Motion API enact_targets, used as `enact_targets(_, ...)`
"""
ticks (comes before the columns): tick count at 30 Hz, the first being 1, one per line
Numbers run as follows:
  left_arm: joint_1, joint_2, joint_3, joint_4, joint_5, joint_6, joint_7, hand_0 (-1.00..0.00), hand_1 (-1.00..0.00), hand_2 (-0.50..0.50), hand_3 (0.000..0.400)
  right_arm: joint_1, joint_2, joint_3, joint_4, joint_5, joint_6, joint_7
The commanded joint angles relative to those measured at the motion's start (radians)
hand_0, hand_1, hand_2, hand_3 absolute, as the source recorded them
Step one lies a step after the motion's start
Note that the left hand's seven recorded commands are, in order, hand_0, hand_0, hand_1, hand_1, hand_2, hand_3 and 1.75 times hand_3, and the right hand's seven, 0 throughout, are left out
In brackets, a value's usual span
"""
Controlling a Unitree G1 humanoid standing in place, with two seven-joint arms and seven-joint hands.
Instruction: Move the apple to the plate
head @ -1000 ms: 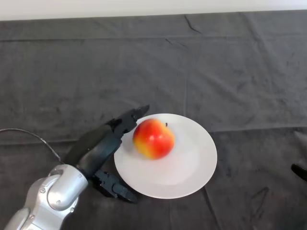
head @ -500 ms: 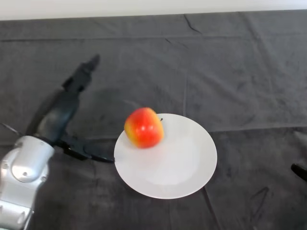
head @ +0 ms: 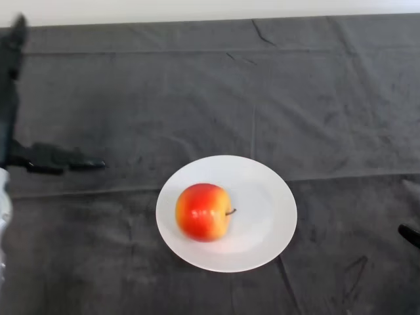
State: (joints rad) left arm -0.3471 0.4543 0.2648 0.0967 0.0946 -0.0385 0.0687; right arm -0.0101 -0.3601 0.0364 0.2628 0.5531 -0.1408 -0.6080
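Observation:
A red and yellow apple (head: pixel 203 211) lies on the left half of a white plate (head: pixel 266 209) near the middle of the table, its stem pointing right. My left hand (head: pixel 9 98) is at the far left edge of the view, well away from the plate. Its fingers reach up along the edge and its thumb (head: pixel 62 162) sticks out to the right, all straight. The hand is open and holds nothing.
The table is covered with a dark cloth (head: pixel 262 85). A small dark object (head: pixel 410 234) shows at the right edge.
My hand has let go of the apple and drawn back up and to the left. The apple has rolled a little and settled on the plate.

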Motion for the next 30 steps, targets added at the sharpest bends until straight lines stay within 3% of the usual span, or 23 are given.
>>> enact_targets(1, -0.044, 0.062, 0.048, 0.062, -0.014, -0.029, 0.019, 0.00, 0.00, 0.00, 0.000, 0.029, 0.036, -0.0075, 0.035, 0.0224, 0.041, 0.0054)
enact_targets(7, -0.068, 0.096, 0.120, 0.186, -0.033, -0.096, 0.051, 0.00, 0.00, 0.00, 0.000, 0.029, 0.035, -0.0052, 0.035, 0.0245, 0.040, 0.0039)
enact_targets(30, -0.152, 0.230, 0.273, 0.474, -0.079, -0.185, 0.131, 0.00, 0.00, 0.00, 0.000, 0.028, 0.027, 0.0071, 0.038, 0.0359, 0.033, -0.0042)
